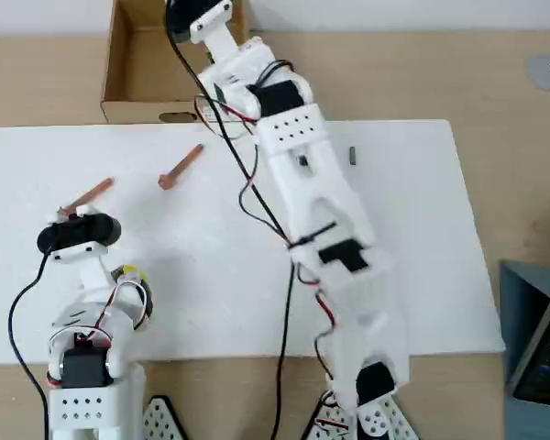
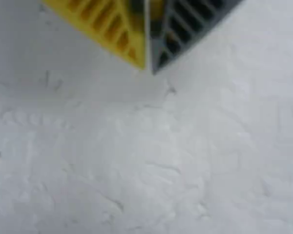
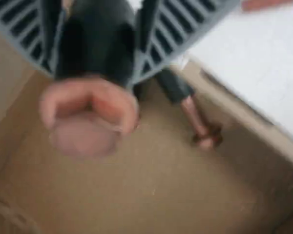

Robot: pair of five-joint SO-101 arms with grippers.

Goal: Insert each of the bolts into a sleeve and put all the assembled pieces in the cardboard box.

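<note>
High view: right arm stretches over white mat (image 1: 422,275) into cardboard box (image 1: 119,64); near bolt (image 1: 87,197), far bolt (image 1: 181,167), loose sleeve (image 1: 353,156) on mat.
Left wrist: left tool (image 2: 147,63) pinched closed, empty.
Right wrist: right tool (image 3: 93,78) clamps sleeved bolt (image 3: 88,117) over box floor; second assembled piece (image 3: 185,105) lies there.

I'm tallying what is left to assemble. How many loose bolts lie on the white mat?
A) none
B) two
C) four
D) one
B: the high view shows a bolt and, farther left, a second bolt, lying apart on the white mat.
</note>
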